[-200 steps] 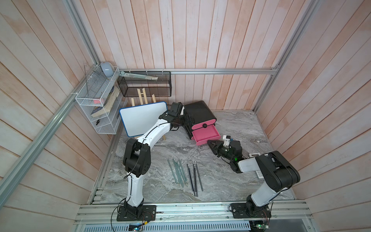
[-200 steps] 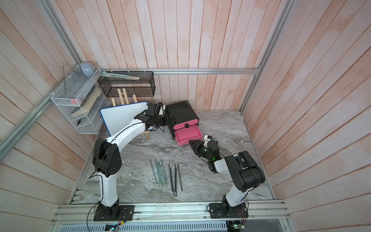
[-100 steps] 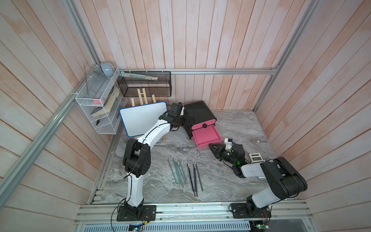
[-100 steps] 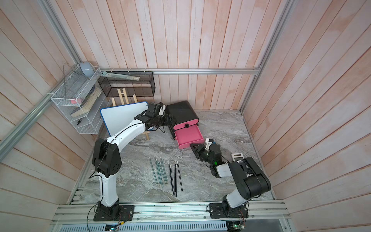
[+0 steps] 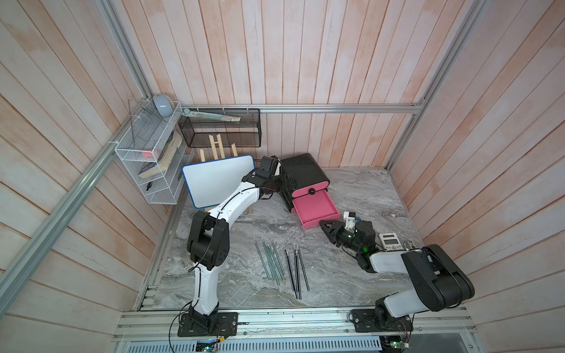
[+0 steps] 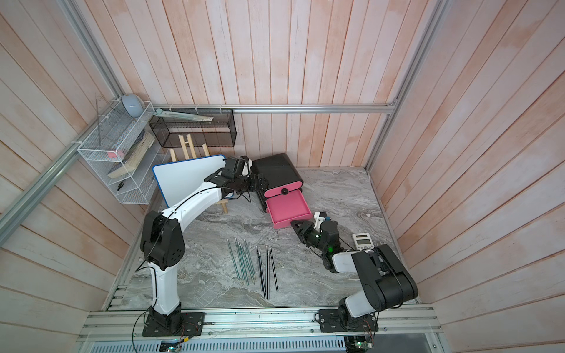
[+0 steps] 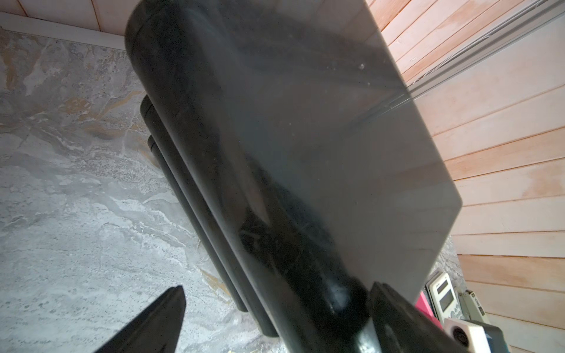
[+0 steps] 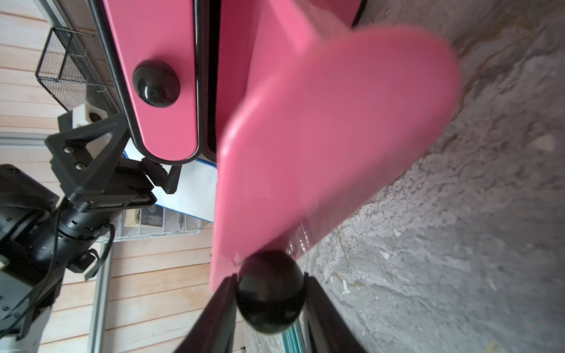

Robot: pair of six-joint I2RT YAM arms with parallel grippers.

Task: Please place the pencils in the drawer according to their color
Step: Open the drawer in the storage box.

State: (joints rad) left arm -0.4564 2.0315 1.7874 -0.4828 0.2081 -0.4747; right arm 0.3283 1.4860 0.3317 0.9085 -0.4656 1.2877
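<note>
Noting the state: the small black rounded cabinet (image 5: 302, 168) stands at the back of the grey marble table (image 5: 351, 189). Its pink drawer tray (image 5: 315, 207) under the shut top one is drawn well out. The right pincer (image 8: 270, 276) closely flanks that tray's round black knob (image 8: 270, 301); we cannot tell whether it pinches or stands just clear. The left pincer (image 7: 278, 287) is wide and braces the cabinet. Teal-green pencils (image 5: 270, 259) and black pencils (image 5: 296, 269) lie in two bunches, well apart from the tray. We judge the tray open enough. We advise no further pull, widening fully, then backing straight along the tray's line with the brace on.
</note>
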